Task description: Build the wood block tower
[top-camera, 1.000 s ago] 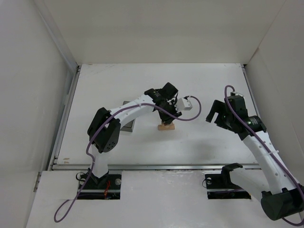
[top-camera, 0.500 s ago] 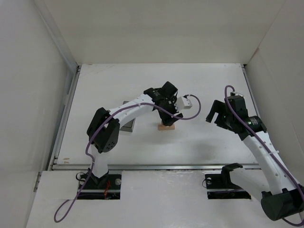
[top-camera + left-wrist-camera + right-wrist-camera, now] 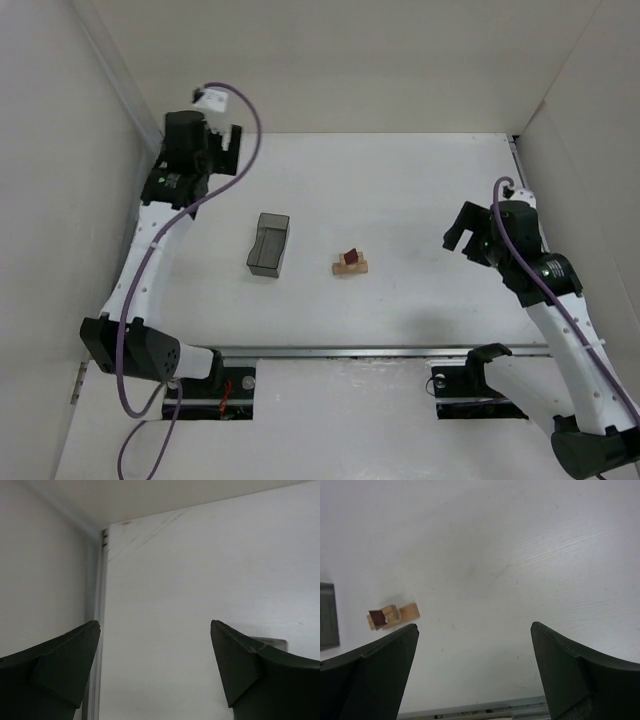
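Wood block tower stands on the bench just right of the bin, with the red-brown cube on top. Left pincer is spread and empty, far left of the bin. Right pincer is spread and empty, well right of it. Stack looks done. For any touch-up, come straight down and keep it light.

A dark grey see-through bin lies on the white counter, left of centre. Plain white walls enclose the counter.
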